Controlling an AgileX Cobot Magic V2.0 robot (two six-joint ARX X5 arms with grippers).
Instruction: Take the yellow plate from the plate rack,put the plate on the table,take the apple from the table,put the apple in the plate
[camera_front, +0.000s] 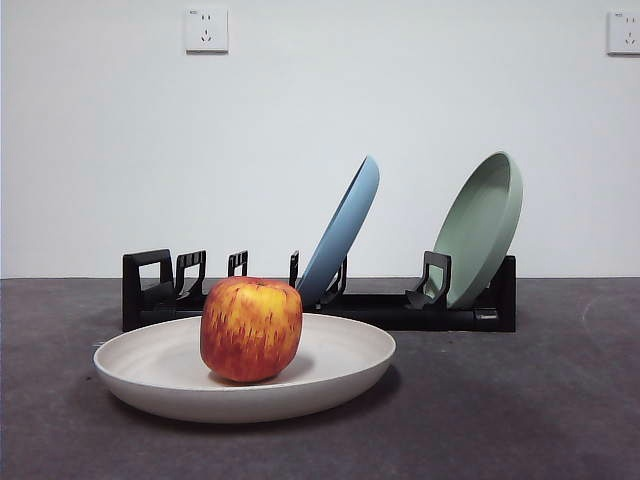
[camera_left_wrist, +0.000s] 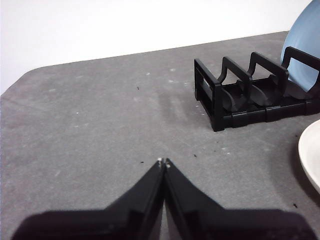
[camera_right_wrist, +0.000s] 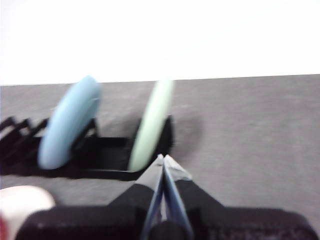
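Jaws of both grippers are being held closed with nothing between them. Pressed tip to tip, the jaws of the left gripper (camera_left_wrist: 163, 161) are being held above bare grey surface (camera_left_wrist: 100, 125), apart from the squared-loop end of the plate rack (camera_left_wrist: 235, 97); an edge of the yellow plate (camera_left_wrist: 311, 155) is being shown at the side of that wrist view. The right gripper (camera_right_wrist: 163, 158), likewise closed and empty, is being shown in a blurred wrist view, directed toward the rack's other end. Neither arm is being shown in the front view.

In the front view, the yellow plate (camera_front: 340, 365) is being carried flat on the surface (camera_front: 520, 400), in front of the plate rack (camera_front: 145, 290) and toward its left half. The apple (camera_front: 251, 328) is being supported upright inside the plate, near its centre, with its yellowish top uppermost.

Two plates are being held in the rack, both leaning to the right: a blue plate (camera_front: 343, 230) in a slot near the middle, and a sage-green plate (camera_front: 480, 228) in a slot near the right end. The slots at the rack's left end are being left unoccupied. Two wall sockets (camera_front: 206, 30) are being shown on the white wall behind.
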